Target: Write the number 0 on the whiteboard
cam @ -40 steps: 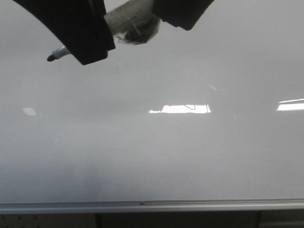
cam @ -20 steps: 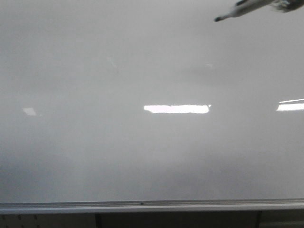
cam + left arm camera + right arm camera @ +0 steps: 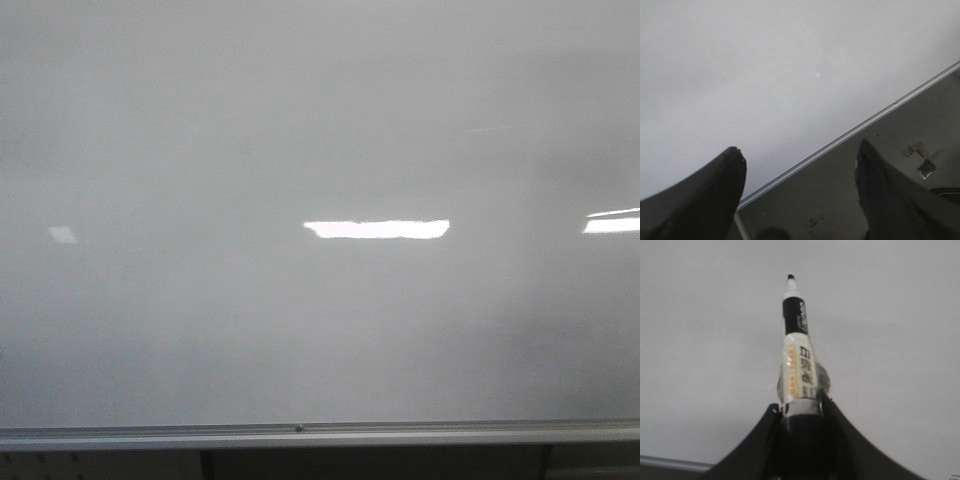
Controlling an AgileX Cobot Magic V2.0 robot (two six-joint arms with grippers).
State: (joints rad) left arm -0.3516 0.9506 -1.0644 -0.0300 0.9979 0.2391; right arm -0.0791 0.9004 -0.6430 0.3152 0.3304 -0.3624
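Right gripper (image 3: pixel 799 407) is pinching a marker pen (image 3: pixel 798 357) over the whiteboard (image 3: pixel 320 330); left gripper (image 3: pixel 800 172) is hanging spread above the board's silver frame (image 3: pixel 850 134).

The whiteboard (image 3: pixel 320 330) runs off the front view's top, left and right edges, so only its near silver frame shows. Neither arm appears in that view. Both fingers of the left hand (image 3: pixel 800 160) are cut by the left wrist picture's edge, tips only showing, and the dark surface past the frame carries small marks too blurred to identify. In the right wrist view, the marker pen (image 3: pixel 799 365) has its rear end buried between the fingers of the right hand (image 3: pixel 800 407), out of sight. The print on its barrel is too small to read. Whether its tip touches the board or hangs clear, can't tell.
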